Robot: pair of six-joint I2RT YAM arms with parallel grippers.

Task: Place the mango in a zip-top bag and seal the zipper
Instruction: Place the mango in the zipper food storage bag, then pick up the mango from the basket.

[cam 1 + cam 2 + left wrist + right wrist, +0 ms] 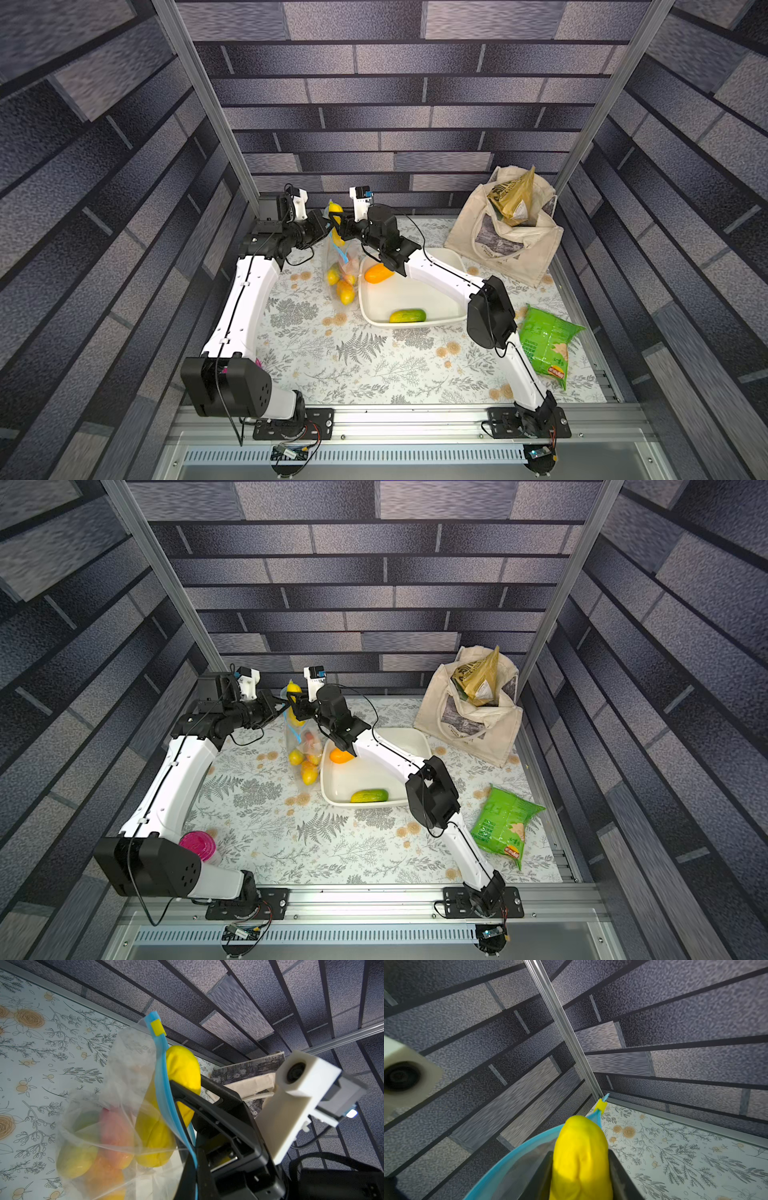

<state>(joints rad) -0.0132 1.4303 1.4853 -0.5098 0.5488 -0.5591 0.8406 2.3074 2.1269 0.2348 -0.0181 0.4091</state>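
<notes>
Table (374, 374) is carrying the whole setup, and both arms are reaching to its far left corner. The canvas tote (519, 249) and green snack packet (544, 340) are sitting well clear of the action.

The clear bag (124, 1064) is hanging mouth-up beside the tray, with its bottom resting on the table and several fruits already lying in its lower half. The left gripper (323, 224) is clenching one side of the bag's mouth and holding it up and open.

The right gripper (337, 219) is coming at the mouth from the tray side. Its jaws are sitting against both flanks of the mango (182, 1068) with no gap showing in the right wrist view, but they're opening, so it's releasing the mango.

Mango position: it's straddling the mouth. The lower part is showing through the film inside the bag, and the upper end is poking out above the zipper (164, 1084).

Key relation: the mango's long axis is running roughly along the bag's depth, pointing down onto the fruit below. Judging by that, the next move is a push or drop straight along that axis until the top clears the blue strip.

The yellow slider (158, 1027) is sitting at the far end of the zipper, away from the left pinch. The right arm is probably the one free for the sealing pull, with the left anchoring.
</notes>
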